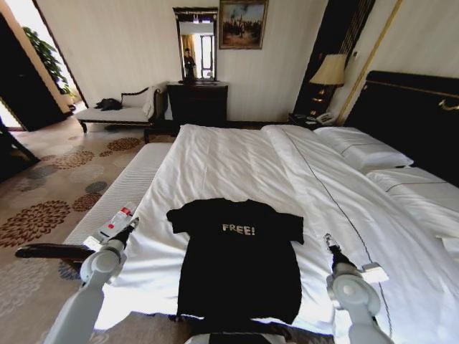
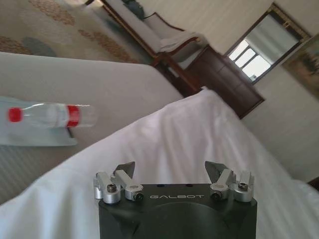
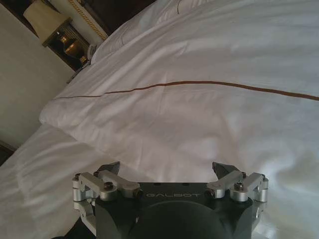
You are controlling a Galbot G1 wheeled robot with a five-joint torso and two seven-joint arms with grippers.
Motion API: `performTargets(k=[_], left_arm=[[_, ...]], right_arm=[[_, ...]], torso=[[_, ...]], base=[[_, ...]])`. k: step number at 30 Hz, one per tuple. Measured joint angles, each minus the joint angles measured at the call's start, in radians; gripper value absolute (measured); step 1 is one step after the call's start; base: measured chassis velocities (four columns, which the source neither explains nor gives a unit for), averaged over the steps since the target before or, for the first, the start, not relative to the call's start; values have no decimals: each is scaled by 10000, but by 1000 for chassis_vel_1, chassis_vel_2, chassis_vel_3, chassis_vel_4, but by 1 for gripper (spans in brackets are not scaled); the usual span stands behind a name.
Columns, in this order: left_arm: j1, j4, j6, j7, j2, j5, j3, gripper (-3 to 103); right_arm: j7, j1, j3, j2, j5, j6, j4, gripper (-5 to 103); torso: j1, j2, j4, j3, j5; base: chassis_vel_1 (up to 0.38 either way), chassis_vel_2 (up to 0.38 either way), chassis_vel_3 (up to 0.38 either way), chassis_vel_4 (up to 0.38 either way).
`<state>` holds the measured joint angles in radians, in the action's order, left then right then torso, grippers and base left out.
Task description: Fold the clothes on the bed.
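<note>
The clothes are one black T-shirt with white "FREE!" lettering, lying flat and spread out, chest up, near the front edge of the bed. My left gripper hovers just off the shirt's left sleeve, over the edge of the white duvet. In the left wrist view the left gripper is open and holds nothing. My right gripper hangs to the right of the shirt's right sleeve. Over the duvet the right gripper is open and holds nothing too.
A clear bottle with a red cap lies on the striped bench left of the duvet. Pillows and a dark headboard stand at the right. A chaise, a dresser and a lamp line the far wall.
</note>
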<state>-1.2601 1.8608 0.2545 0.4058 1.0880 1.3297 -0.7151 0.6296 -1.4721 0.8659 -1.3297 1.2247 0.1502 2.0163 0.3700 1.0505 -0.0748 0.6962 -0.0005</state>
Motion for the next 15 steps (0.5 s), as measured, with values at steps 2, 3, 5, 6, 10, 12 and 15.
performTargets(k=[2, 3, 5, 6, 10, 12, 15], left_arm=[[-398, 863, -35, 2, -20, 416, -488, 92], [-398, 863, -35, 2, -20, 416, -488, 92], [-783, 1293, -37, -16, -67, 506, -818, 97], [-1150, 1606, -7, -60, -72, 505, -1054, 99], [-1579, 1870, 58, -106, 34, 294, -1250, 100], [-1710, 1899, 43, -116, 242, -19, -1285, 100], [-1719, 1899, 41, -97, 357, -78, -1246, 100]], right_arm=[[-273, 477, -290, 200, 637, 3, -486, 100], [-273, 477, -290, 200, 637, 3, -486, 100], [-366, 843, -494, 346, 928, 35, -836, 100], [-424, 1157, -719, 502, 1046, 113, -1203, 100], [-683, 1615, -1094, 817, 1034, 213, -1766, 100], [-990, 2035, -1399, 1085, 778, 225, -2360, 100], [-1092, 2254, -1508, 1146, 684, 225, -2645, 100]], torso=[[0, 0, 13, 0, 12], [0, 0, 13, 0, 12], [-1, 0, 19, 0, 11], [-1, 0, 20, 0, 7], [-1, 0, 20, 0, 2], [-1, 0, 19, 0, 6], [-1, 0, 17, 0, 5]], base=[[0, 0, 0, 0], [0, 0, 0, 0], [0, 0, 0, 0], [0, 0, 0, 0], [0, 0, 0, 0], [0, 0, 0, 0], [0, 0, 0, 0]])
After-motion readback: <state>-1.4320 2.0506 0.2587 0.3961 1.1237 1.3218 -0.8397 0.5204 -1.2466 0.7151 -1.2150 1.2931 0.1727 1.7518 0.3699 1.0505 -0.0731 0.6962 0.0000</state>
